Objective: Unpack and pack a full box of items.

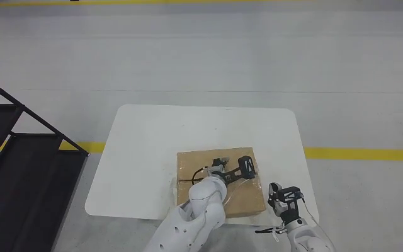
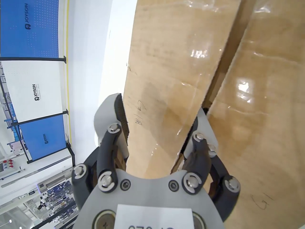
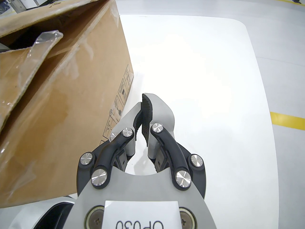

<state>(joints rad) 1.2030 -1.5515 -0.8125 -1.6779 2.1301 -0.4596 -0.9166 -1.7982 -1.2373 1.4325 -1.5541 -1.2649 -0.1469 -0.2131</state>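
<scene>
Left gripper (image 2: 160, 117): above box (image 1: 195, 165) at front edge of desk (image 1: 189, 132), fingers spread astride flap (image 2: 166, 60).
Right gripper (image 3: 144, 106): beside box, clenched, empty.

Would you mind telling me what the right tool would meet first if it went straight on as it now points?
Most likely the white tabletop ahead of the right tool; its line passes beside the brown cardboard box, not into it, though depth is hard to judge.

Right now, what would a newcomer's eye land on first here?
The taped cardboard box on the table, at its robot-side edge, with the left gripper open astride one top flap. The right gripper hangs shut and empty beside the box.
</scene>
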